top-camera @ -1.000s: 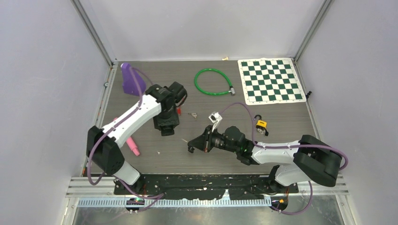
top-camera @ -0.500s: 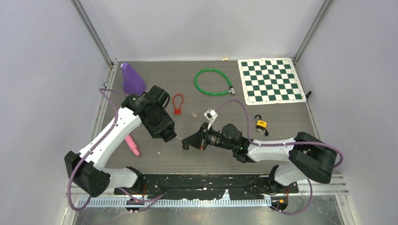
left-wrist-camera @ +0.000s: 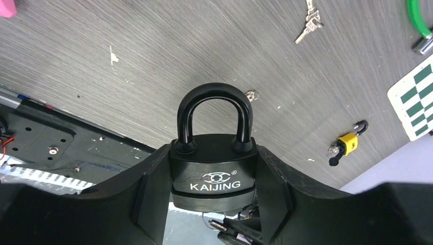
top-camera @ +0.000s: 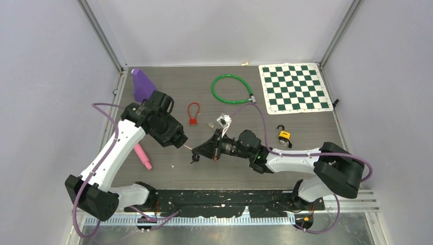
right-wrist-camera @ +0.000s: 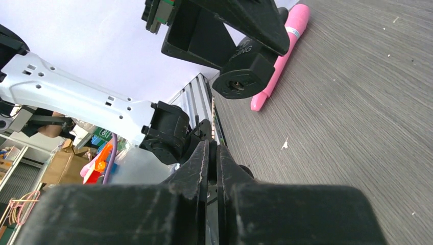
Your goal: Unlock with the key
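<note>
A black KAIJING padlock (left-wrist-camera: 213,171) with its shackle closed sits between the fingers of my left gripper (left-wrist-camera: 214,163), held above the table. My left gripper (top-camera: 177,139) points its underside toward my right gripper (top-camera: 197,152). In the right wrist view the padlock's round keyhole (right-wrist-camera: 236,84) faces me with nothing in it. My right gripper (right-wrist-camera: 212,150) is shut on the black head of the key (right-wrist-camera: 211,162), a short way from the keyhole. The key's blade and ring (left-wrist-camera: 240,225) show just under the padlock.
A pink marker (top-camera: 143,156) lies under the left arm. A small red lock (top-camera: 193,114), loose keys (top-camera: 210,124), a green cable lock (top-camera: 231,90), a yellow padlock (top-camera: 284,136), a purple block (top-camera: 142,84) and a checkered mat (top-camera: 294,88) lie farther back.
The left arm has swung left and tilted the padlock so its underside faces the right gripper. The right gripper has moved left with the key, closer to the padlock.
</note>
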`<state>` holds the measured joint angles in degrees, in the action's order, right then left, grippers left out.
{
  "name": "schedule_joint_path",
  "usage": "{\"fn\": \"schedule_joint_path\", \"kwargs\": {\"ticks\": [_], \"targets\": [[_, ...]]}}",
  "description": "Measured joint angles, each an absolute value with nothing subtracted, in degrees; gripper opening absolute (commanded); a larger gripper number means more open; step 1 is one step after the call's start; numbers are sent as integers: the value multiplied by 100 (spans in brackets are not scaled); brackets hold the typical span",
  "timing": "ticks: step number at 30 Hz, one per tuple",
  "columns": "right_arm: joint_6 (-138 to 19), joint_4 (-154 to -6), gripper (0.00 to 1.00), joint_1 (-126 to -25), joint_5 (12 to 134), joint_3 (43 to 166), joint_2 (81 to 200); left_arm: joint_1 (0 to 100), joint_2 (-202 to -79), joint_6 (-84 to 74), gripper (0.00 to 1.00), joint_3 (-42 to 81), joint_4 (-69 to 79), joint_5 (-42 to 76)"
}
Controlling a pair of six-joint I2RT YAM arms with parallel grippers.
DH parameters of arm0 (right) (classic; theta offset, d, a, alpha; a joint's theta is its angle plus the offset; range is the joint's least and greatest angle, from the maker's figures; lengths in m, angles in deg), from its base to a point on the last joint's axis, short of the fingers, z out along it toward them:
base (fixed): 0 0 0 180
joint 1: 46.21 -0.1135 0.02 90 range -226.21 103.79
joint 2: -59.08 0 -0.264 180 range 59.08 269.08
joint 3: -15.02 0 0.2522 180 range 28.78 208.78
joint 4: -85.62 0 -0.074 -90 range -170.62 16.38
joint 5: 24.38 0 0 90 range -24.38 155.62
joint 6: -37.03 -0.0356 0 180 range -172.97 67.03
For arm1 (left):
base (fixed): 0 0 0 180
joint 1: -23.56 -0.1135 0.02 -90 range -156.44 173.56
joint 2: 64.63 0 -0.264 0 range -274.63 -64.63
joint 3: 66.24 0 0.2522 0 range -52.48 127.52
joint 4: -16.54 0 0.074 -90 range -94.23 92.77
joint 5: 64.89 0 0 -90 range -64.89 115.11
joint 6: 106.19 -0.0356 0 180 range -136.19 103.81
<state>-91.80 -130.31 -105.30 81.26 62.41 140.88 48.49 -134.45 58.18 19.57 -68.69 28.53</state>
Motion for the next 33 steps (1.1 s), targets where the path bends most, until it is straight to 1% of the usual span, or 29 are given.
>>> {"fn": "schedule_joint_path", "kwargs": {"ticks": [6,15,33], "targets": [[-9123,-13035,5,-10353,8305,6396,14145,4744,-13471,5818,0,2090,-6840,2842],[-9247,-13236,6,-10165,8585,6698,14654,4667,-13465,5831,0,2090,-6633,2711],[-9748,-13416,5,-10082,8491,6660,14812,4619,-13097,5934,0,1686,-6206,2598]]}}
